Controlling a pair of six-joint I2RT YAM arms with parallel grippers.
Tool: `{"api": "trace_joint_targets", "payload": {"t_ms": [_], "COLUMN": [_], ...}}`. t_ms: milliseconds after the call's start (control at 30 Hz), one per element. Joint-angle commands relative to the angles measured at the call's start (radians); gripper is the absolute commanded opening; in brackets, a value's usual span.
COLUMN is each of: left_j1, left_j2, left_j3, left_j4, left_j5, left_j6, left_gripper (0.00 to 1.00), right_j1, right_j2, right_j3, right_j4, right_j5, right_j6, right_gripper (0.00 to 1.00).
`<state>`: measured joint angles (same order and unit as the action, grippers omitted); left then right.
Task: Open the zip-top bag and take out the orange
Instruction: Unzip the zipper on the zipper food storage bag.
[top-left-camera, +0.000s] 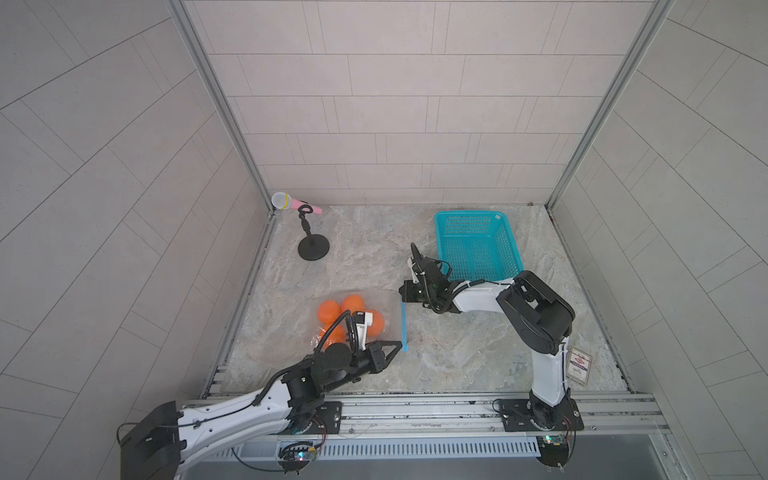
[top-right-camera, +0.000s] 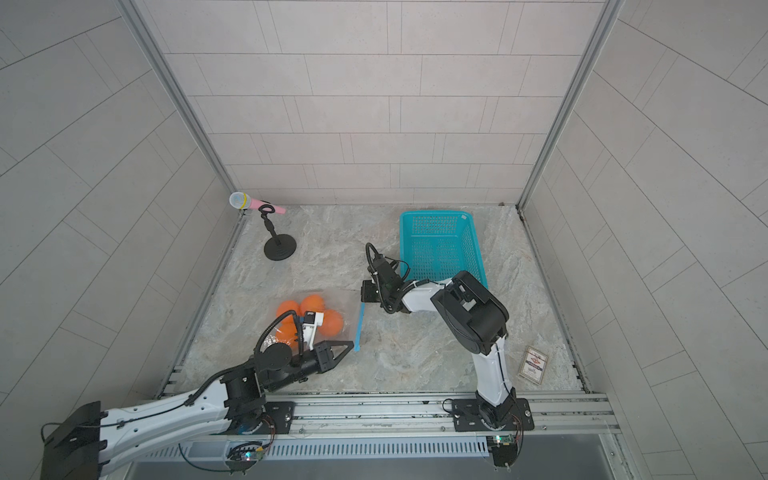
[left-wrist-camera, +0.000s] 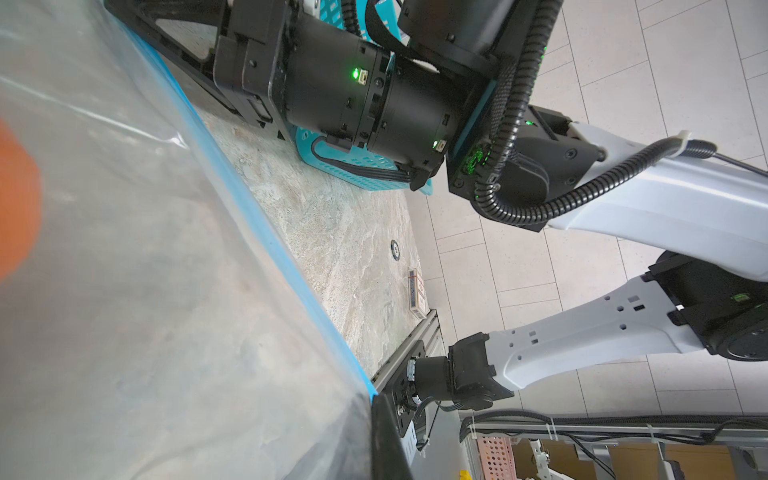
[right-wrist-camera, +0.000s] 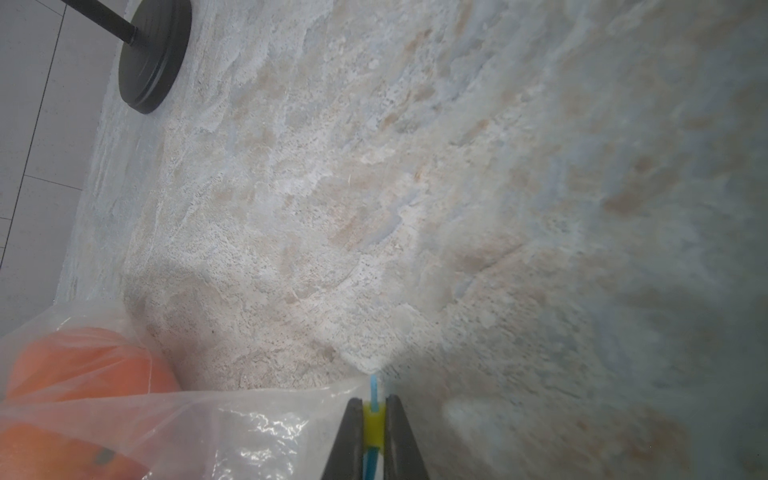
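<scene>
**A:** Where do the hands stand?

**B:** My left hand (top-left-camera: 400, 344) is closed tight on the near corner of the zip-top bag (top-left-camera: 390, 322), just where the light-blue zip strip (top-left-camera: 404, 326) ends. The bag lies on the tabletop (top-left-camera: 457, 353), and the oranges (top-left-camera: 330, 311) are bunched inside it just beyond that hand's wrist. From the left hand the strip runs straight across to my right hand (right-wrist-camera: 374, 401), which is pinched on the yellow tab (right-wrist-camera: 372, 426) at the strip's other end. So the bag's mouth lies stretched between my two hands. I cannot tell whether the seam has parted anywhere.

**A:** And how do you open it well?

**B:** I judge this is the slide. I'd use the left hand as the anchor and draw the right hand along the strip toward it. I'd go low and in line with the strip, so the tab doesn't twist out of the pinch. The film looks thin and crinkly. Pulling upward would likely lift the bag and set the oranges rolling.

**A:** Any writing you can read?

**B:** None. Beyond the right hand, the teal basket (top-left-camera: 469, 214) has a pale sticker on its far rim, too small to make out. The card (top-left-camera: 579, 365) by the right arm's base shows red and blue print, too small to read.
</scene>
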<state>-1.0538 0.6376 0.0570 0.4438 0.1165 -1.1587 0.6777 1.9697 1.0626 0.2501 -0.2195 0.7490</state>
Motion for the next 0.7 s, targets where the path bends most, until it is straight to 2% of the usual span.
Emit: {"api": "trace_joint_targets", "payload": {"t_ms": [0, 100, 133, 200, 267, 300, 333, 367, 433, 533, 567, 667], "left_j1": [-0.017, -0.017, -0.017, -0.012, -0.006, -0.003, 0.0, 0.002, 0.002, 0.002, 0.002, 0.002], "left_j2": [-0.009, -0.009, -0.009, -0.011, -0.011, -0.012, -0.016, -0.021, -0.033, -0.036, -0.025, 0.019], "left_j3": [0.037, 0.04, 0.04, 0.044, 0.053, 0.058, 0.066, 0.082, 0.127, 0.191, 0.221, 0.35], "left_j4": [0.127, 0.116, 0.103, 0.067, 0.025, 0.007, -0.021, -0.069, -0.182, -0.317, -0.367, -0.527], "left_j5": [0.127, 0.12, 0.116, 0.107, 0.102, 0.098, 0.089, 0.08, 0.054, 0.023, 0.035, 0.06], "left_j6": [0.004, 0.005, 0.007, 0.022, 0.041, 0.053, 0.066, 0.087, 0.141, 0.19, 0.217, 0.323], "left_gripper": [0.0, 0.0, 0.0, 0.0, 0.0, 0.15, 0.36, 0.49, 0.71, 0.97, 1.0, 1.0], "right_j1": [-0.041, -0.04, -0.041, -0.04, -0.039, -0.037, -0.037, -0.039, -0.039, -0.038, -0.038, -0.036], "right_j2": [0.028, 0.024, 0.023, 0.01, -0.032, -0.065, -0.101, -0.13, -0.193, -0.258, -0.282, -0.379], "right_j3": [0.018, 0.018, 0.015, -0.001, -0.033, -0.061, -0.079, -0.093, -0.116, -0.119, -0.132, -0.208], "right_j4": [0.048, 0.07, 0.086, 0.113, 0.137, 0.15, 0.151, 0.152, 0.128, 0.03, 0.011, -0.031], "right_j5": [0.134, 0.125, 0.112, 0.06, 0.013, 0.002, -0.036, -0.067, -0.13, -0.179, -0.182, -0.154], "right_j6": [-0.023, -0.032, -0.03, -0.028, -0.03, -0.032, -0.039, -0.04, -0.05, -0.079, -0.087, -0.091], "right_gripper": [0.04, 0.05, 0.08, 0.25, 0.37, 0.42, 0.46, 0.47, 0.48, 0.49, 0.49, 0.49]}}
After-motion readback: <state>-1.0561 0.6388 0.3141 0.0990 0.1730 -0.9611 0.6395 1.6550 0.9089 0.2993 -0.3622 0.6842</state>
